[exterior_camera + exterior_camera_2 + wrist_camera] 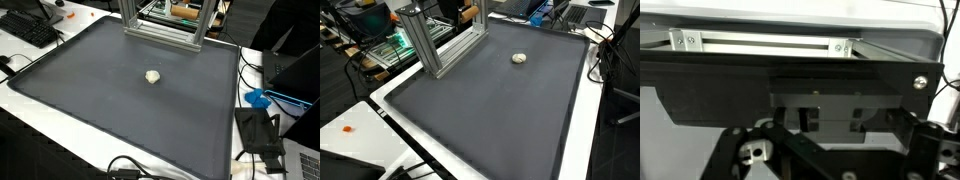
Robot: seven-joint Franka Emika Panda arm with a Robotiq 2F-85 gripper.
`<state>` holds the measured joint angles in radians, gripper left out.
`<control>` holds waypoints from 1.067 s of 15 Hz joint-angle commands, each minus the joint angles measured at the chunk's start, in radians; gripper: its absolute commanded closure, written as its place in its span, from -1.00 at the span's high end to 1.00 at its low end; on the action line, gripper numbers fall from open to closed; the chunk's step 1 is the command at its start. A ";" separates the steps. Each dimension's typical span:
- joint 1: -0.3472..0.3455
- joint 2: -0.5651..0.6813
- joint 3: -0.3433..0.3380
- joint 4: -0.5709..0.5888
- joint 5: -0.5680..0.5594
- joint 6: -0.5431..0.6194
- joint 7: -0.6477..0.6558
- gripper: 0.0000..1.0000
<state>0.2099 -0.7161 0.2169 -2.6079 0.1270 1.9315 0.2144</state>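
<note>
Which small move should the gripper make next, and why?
Probably swing away from the aluminium frame toward the mat. The gripper is open and empty, the wrist view faces the frame, and the small pale lump lies alone mid-mat.

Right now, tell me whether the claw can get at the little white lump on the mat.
Probably yes. The lump lies alone on the mat, nothing near it. The claw is open but shows only in the wrist view, facing the metal frame, so its path is unsure.
</note>
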 commanded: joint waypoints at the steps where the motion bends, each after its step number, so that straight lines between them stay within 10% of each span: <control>1: 0.001 -0.033 0.004 -0.039 0.028 0.009 0.008 0.99; 9: 0.000 -0.030 0.004 -0.047 0.031 0.025 0.012 0.66; 16: -0.009 -0.028 0.002 -0.049 0.028 0.023 0.013 -0.57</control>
<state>0.1980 -0.7197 0.2152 -2.6220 0.1291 1.9442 0.2207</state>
